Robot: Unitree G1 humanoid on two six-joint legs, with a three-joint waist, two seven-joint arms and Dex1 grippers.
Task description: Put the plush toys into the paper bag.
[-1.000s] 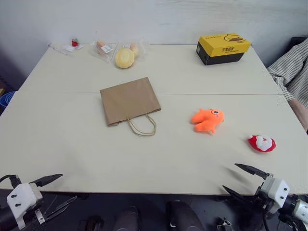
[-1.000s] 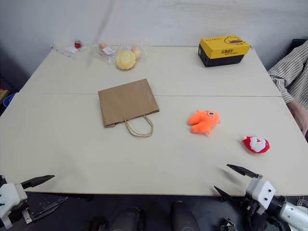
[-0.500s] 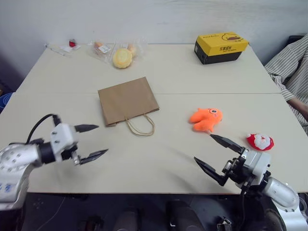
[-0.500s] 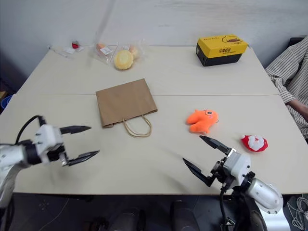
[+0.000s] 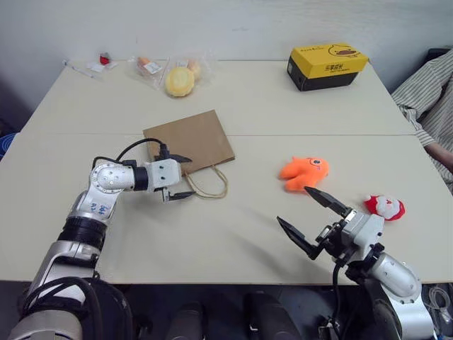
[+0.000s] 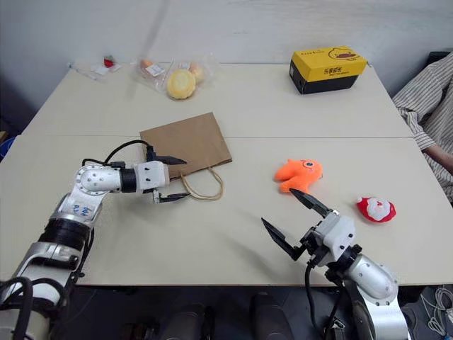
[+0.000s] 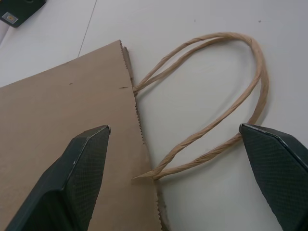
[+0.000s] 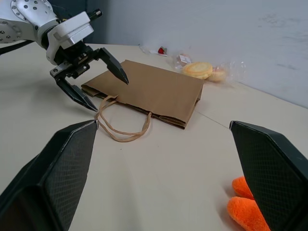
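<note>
Cream table (image 5: 283, 99) against grey wall. Paper bag (image 5: 190, 142) flat, centre-left; left gripper (image 5: 180, 177) spread wide at its mouth beside twine handles (image 5: 210, 183). Orange fish toy (image 5: 304, 173) centre-right, red-and-white toy (image 5: 385, 207) far right. Right gripper (image 5: 308, 217) spread, empty, lower right.

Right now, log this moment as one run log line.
left gripper: open at paper bag handles | right gripper: open, empty | orange fish toy, red toy: on table, outside bag

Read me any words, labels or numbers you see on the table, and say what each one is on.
Yellow and black box: a duck drawing on the lid and dark print on its yellow side, too small to read.
Clear snack wrappers: small white labels, unreadable.
Paper bag: plain, no print.
</note>
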